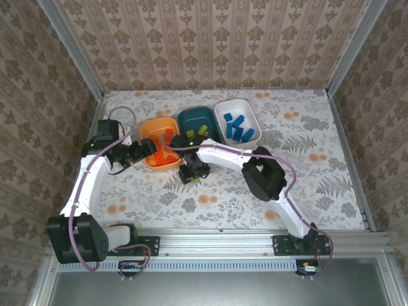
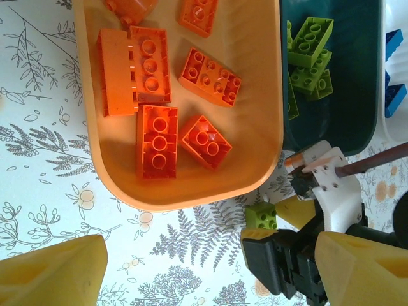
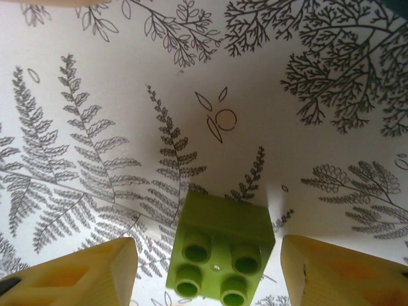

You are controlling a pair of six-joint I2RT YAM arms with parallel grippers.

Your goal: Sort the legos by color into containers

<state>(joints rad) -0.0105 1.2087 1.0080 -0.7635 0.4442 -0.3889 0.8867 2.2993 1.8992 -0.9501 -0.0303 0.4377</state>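
A lime green lego lies studs-up on the patterned table, in front of the orange container. My right gripper is open around it, one yellow finger on each side with a gap at both. The same lego shows beside the right gripper's fingers in the left wrist view. My left gripper is open and empty, at the left edge of the orange container, which holds several orange legos. The teal container holds lime green legos. The white container holds blue legos.
The three containers stand side by side at the back middle of the table, orange on the left and white on the right. The right arm is just in front of the orange and teal containers, the left arm at the left side of the orange one. Papered walls close in the table.
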